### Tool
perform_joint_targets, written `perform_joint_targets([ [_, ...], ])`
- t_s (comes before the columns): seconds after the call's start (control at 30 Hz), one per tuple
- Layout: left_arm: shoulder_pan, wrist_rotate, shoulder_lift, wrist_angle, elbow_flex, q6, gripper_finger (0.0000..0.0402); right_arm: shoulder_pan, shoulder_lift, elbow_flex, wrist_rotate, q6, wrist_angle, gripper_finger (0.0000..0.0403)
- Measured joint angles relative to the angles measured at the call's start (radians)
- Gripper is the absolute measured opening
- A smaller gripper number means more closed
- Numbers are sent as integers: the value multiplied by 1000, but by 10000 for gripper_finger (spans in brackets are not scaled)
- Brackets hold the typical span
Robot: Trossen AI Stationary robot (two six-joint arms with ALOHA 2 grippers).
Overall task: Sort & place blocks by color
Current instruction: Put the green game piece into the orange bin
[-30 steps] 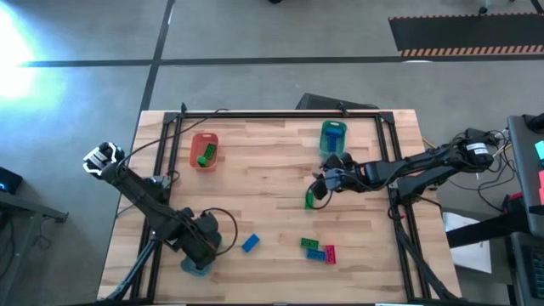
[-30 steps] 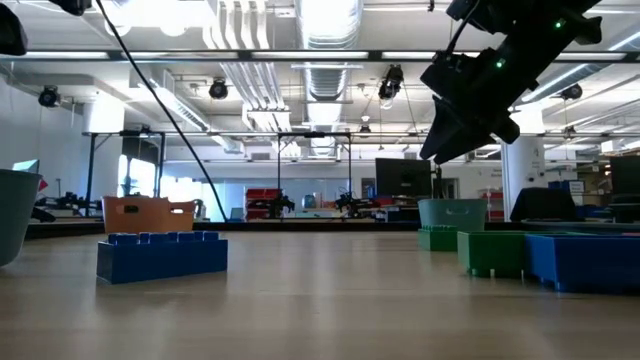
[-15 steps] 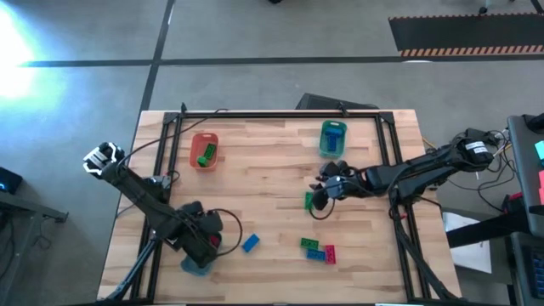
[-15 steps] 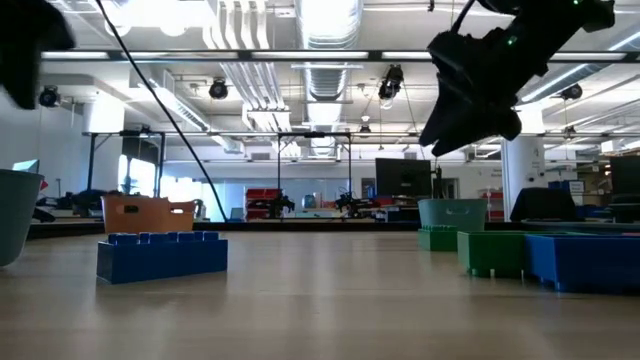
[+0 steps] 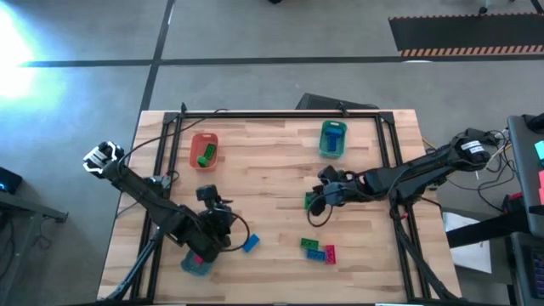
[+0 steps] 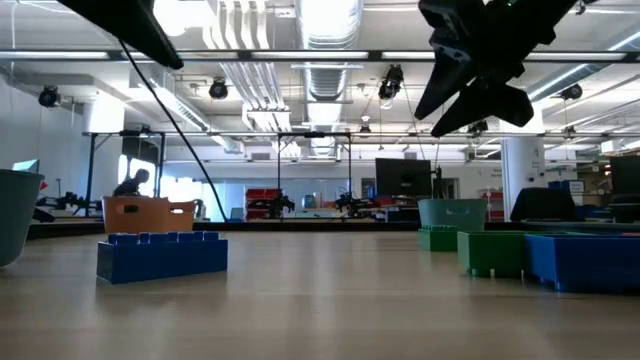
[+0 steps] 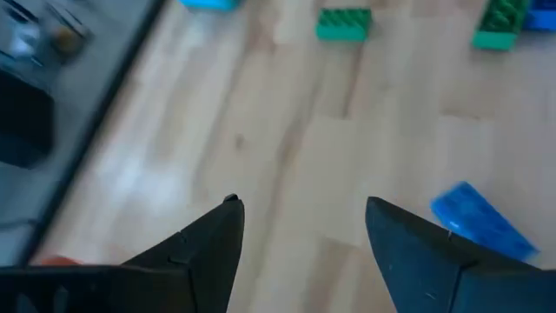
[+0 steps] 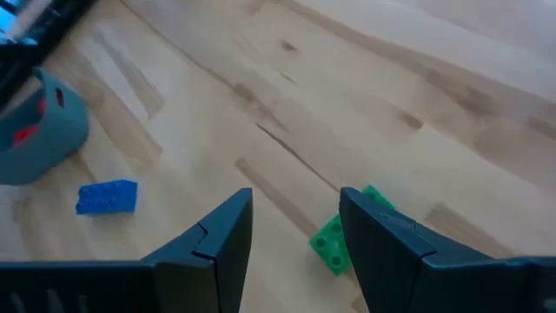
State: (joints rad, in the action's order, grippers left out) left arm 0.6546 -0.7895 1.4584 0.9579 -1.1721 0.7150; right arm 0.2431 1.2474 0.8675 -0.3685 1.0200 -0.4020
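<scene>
Both grippers are open and touch nothing. My left gripper (image 5: 229, 228) (image 7: 302, 204) hovers just left of a lone blue block (image 5: 250, 243) (image 7: 478, 222) that lies flat on the wood. My right gripper (image 5: 317, 200) (image 8: 297, 196) hangs above a green block (image 5: 309, 201) (image 8: 346, 236), which lies on the table under its fingertips. A cluster of green, blue and red blocks (image 5: 317, 249) sits near the table's near edge. The low view shows the blue block (image 6: 160, 255) and the right gripper (image 6: 478, 60) high above the table.
The teal tray (image 5: 197, 266) (image 8: 39, 126) at the near left holds a red block. The orange tray (image 5: 204, 150) holds a green block. The green tray (image 5: 332, 138) holds a blue one. A black frame (image 5: 280, 115) borders the table.
My left gripper has swung away from above the teal tray, toward the table's right and a little toward the far edge, ending beside the lone blue block. My right gripper has shifted toward the near edge, over the green block. No block has moved.
</scene>
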Motion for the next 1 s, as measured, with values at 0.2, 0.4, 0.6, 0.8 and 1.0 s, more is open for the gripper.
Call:
perform_joint_targets([
  [0.2, -8, -128, -25, 0, 0, -100, 224, 1, 161, 172, -3, 130, -308, 162],
  [0.4, -9, -181, -46, 19, 0, -130, 224, 2, 343, 326, 1, 252, -554, 177],
  [0.6, -9, -182, -48, 69, 0, -129, 224, 2, 466, 432, 54, 276, -564, 221],
  [0.8, -9, -181, -48, 123, 8, -126, 224, 4, 534, 475, 58, 327, -561, 272],
  [1.0, -9, -181, -48, 140, 18, -126, 224, 11, 573, 471, 81, 404, -557, 310],
])
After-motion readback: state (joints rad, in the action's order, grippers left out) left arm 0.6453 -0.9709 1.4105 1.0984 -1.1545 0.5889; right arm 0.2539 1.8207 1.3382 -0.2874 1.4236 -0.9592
